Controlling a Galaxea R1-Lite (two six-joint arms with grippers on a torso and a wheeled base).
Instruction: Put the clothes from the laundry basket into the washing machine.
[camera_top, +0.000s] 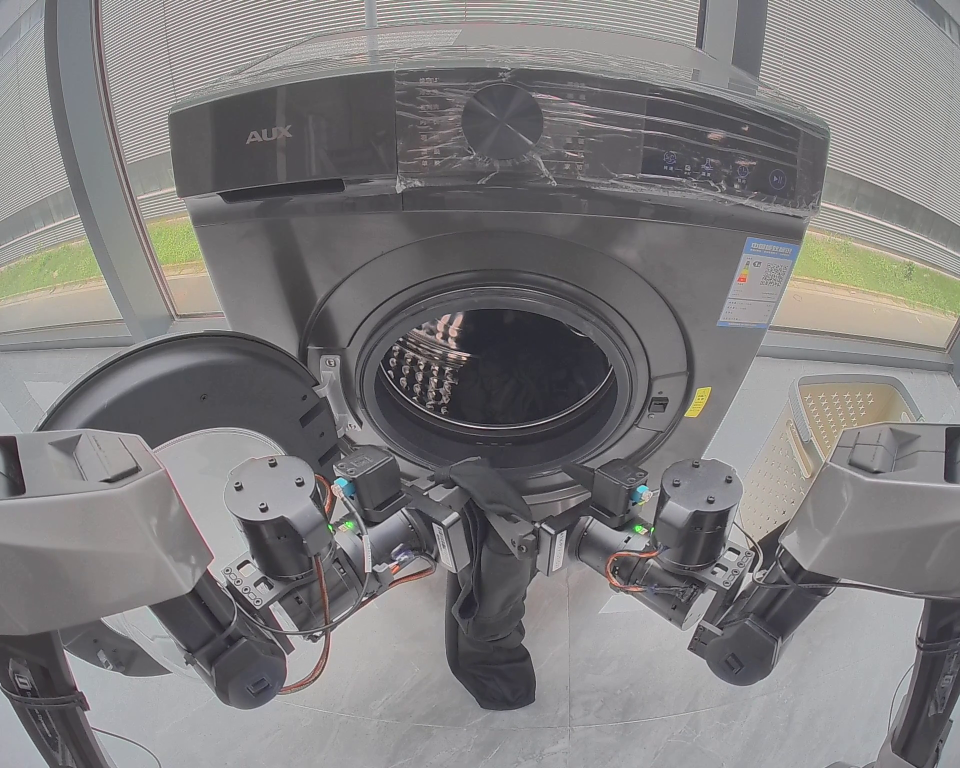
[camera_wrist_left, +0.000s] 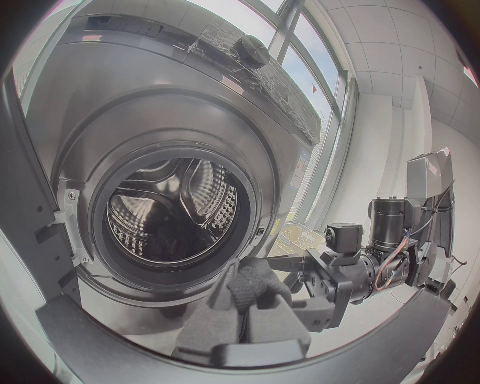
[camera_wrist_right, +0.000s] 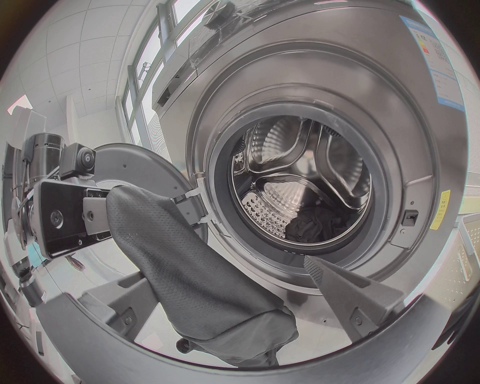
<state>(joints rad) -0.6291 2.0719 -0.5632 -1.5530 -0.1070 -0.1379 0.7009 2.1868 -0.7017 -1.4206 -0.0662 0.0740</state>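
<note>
Garment (camera_top: 490, 620) is clamped by left pincer (camera_wrist_left: 245, 305); right pincer (camera_wrist_right: 225, 270) is spread open. The hanging tail could be snagged on the washer rim (camera_top: 585, 440).

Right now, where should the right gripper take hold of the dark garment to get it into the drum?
Probably grip the hanging middle of the dark garment, coming from the robot's right. The left gripper pinches its top, and the long tail dangles below the drum opening.
</note>
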